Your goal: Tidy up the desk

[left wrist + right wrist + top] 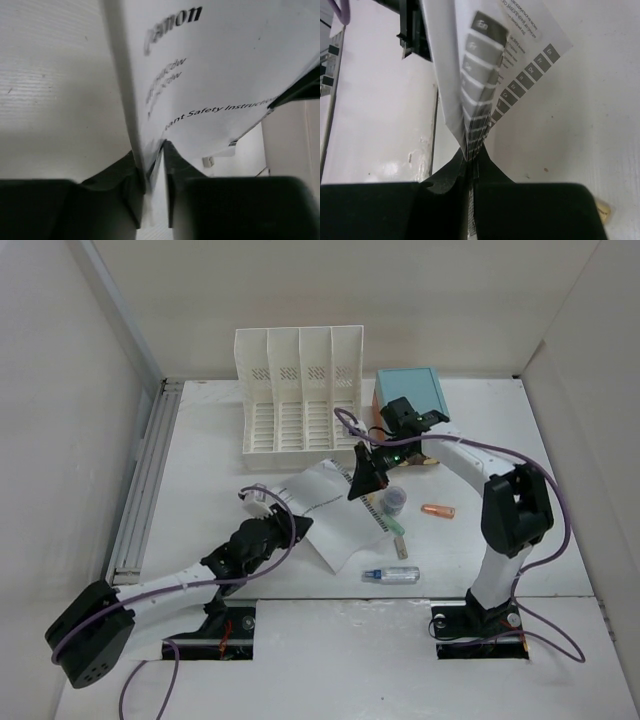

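A white printed booklet (322, 502) is held up off the desk (200, 470) between both arms. My left gripper (263, 503) grips its left edge; in the left wrist view the jaws (155, 150) are shut on the booklet (210, 75), whose printed page fills the view above them. At the booklet's right end, my right gripper (362, 480) is shut on it. The right wrist view has the grey-tabbed page edges (480, 80) pinched between the fingertips (470, 157).
A white slotted file rack (300, 390) stands at the back. A teal-topped box (412, 392) sits to its right, behind the right arm. A small jar (393, 500), an orange tube (438, 511), a green marker (397, 537) and a blue-capped bottle (392, 575) lie at front right.
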Robot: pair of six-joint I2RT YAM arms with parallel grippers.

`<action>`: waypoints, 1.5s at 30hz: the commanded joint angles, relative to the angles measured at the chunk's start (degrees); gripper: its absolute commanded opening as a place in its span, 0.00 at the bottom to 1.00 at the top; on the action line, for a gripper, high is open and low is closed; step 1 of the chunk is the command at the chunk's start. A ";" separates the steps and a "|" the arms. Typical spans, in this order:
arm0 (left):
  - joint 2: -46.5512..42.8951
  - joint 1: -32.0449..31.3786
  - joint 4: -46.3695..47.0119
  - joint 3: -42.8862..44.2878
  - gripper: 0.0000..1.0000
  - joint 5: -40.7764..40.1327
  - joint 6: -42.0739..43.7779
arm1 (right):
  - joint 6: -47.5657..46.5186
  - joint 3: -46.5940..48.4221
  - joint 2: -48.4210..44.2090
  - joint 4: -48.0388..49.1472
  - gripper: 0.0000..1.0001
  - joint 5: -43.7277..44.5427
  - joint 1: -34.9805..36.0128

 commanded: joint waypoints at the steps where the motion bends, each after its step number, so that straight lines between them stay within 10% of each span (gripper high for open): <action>1: 2.10 0.88 9.16 -0.15 0.12 5.70 3.12 | -4.68 3.44 0.78 -4.06 0.00 -8.04 0.65; 5: 1.76 2.02 14.17 -0.14 0.00 12.48 5.31 | -5.29 3.44 0.78 -4.68 0.03 -7.35 0.13; 6: 0.97 2.02 14.18 -0.14 0.00 13.10 5.32 | -5.29 4.05 0.78 -4.68 0.38 -6.82 -0.57; 10: -8.75 2.02 4.13 3.44 0.00 11.37 7.51 | -6.44 4.05 -2.63 -2.84 1.00 -1.47 -3.55; 18: -18.37 1.50 -17.80 17.16 0.00 -1.03 16.38 | 10.25 -6.14 -22.21 22.03 1.00 18.92 -6.73; 33: 22.48 0.97 -23.34 62.05 0.00 -22.30 37.13 | 13.07 -14.05 -40.26 27.05 1.00 25.80 -14.89; 45: 34.53 -0.53 -21.24 72.10 0.00 -37.69 59.98 | 12.46 -14.05 -39.65 25.91 1.00 23.24 -16.13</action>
